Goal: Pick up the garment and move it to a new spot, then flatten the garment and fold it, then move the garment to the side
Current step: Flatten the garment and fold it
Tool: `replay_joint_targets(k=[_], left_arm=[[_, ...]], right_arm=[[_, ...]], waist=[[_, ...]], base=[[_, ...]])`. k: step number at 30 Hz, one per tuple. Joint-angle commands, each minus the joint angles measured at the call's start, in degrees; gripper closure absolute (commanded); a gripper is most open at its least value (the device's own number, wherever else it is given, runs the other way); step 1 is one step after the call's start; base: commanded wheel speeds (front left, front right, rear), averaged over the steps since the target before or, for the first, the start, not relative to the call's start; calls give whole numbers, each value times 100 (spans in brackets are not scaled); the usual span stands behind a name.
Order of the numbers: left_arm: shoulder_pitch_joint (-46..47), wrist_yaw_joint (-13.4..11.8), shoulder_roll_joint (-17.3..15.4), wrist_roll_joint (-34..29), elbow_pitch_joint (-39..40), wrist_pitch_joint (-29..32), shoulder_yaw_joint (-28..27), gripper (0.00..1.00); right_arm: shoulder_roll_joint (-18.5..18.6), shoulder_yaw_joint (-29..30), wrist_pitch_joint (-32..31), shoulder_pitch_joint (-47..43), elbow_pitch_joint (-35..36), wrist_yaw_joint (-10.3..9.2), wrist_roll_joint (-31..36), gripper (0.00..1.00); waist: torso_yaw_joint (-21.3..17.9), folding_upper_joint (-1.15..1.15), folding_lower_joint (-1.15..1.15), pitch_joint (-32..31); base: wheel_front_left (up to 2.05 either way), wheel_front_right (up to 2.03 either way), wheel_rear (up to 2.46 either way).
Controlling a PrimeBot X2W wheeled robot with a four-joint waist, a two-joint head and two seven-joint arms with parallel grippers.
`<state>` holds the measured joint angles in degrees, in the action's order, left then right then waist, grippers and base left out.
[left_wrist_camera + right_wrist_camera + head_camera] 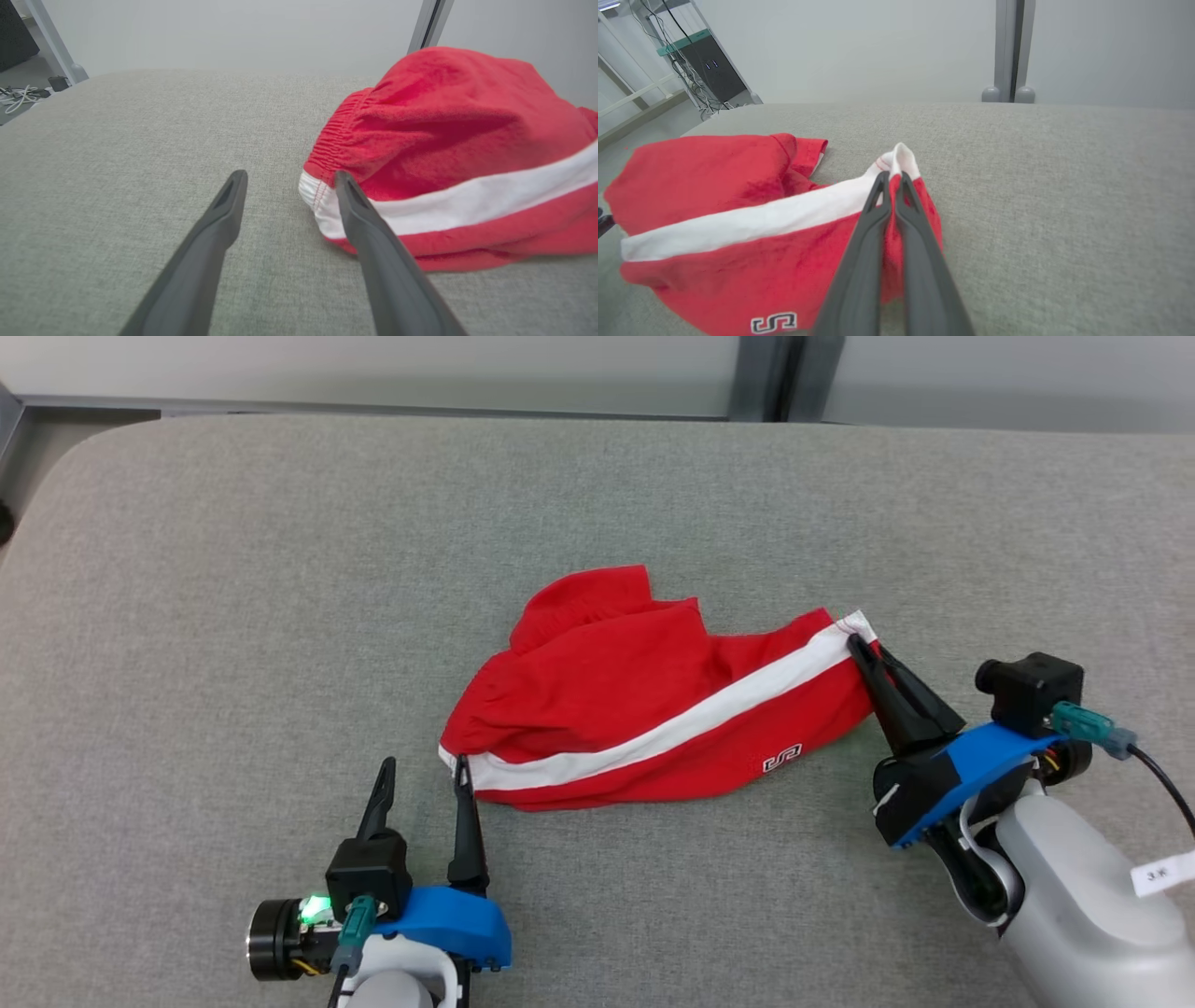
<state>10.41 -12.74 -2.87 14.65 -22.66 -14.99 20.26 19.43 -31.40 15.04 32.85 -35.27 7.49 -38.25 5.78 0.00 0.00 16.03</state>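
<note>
Grey cushion, right jaws pinching garment corner, left jaws wide beside it

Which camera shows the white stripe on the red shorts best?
The head view: the white stripe runs unbroken from one end of the red shorts to the other. The left wrist view catches its waistband end by the open left gripper; the right wrist view its other end, pinched in the right gripper.
</note>
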Motion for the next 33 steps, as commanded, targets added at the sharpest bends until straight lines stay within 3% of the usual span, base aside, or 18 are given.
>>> replay_joint_targets(k=[1, 8, 12, 13, 14, 15, 21, 26, 33], left_arm=[[-61, 7, -3, 26, 21, -24, -61, 0], [-208, 59, -4, 33, 0, -24, -293, 0], [-263, 101, -3, 27, -24, -25, -415, 0], [-271, 108, -3, 29, -32, -25, -431, 0], [-275, 116, -3, 25, -36, -25, -448, 0], [-275, 121, -3, 21, -44, -25, -463, 0], [-289, 98, -4, -41, -74, -25, -544, 0], [-293, 81, -3, -223, 37, -25, -663, 0], [-352, 151, -4, -508, 218, -25, -761, 0]], right_arm=[[-37, 197, 17, -234, 195, 0, 113, 100], [-57, 1082, 16, -1190, 1491, 0, 758, 100], [-66, 1412, 16, -1861, 1810, 0, 980, 100], [-89, 1463, 16, -2014, 1776, 0, 981, 86], [-106, 1509, 16, -2139, 1696, 0, 981, 35], [-113, 1537, 16, -2242, 1559, 0, 989, 0], [-325, 2014, 16, -2252, 1188, 0, 1320, 0], [-650, 2469, 16, -2096, 1652, 0, 1913, 0], [-974, 2539, 16, -2125, 2224, 0, 2389, 0]], waist=[[-92, 0, 0, -87], [-484, 0, 0, -339], [-693, 0, 0, -414], [-735, 0, 0, -427], [-772, 0, 0, -437], [-801, 0, 0, -447], [-915, 0, 0, -499], [-918, 0, 0, -563], [-872, 0, 0, -712]], base=[[0, 0, 0], [0, 0, 0], [0, 0, 0], [0, 0, 0], [0, 0, 0], [0, 0, 0], [0, 0, 0], [0, 0, 0], [0, 0, 0]])
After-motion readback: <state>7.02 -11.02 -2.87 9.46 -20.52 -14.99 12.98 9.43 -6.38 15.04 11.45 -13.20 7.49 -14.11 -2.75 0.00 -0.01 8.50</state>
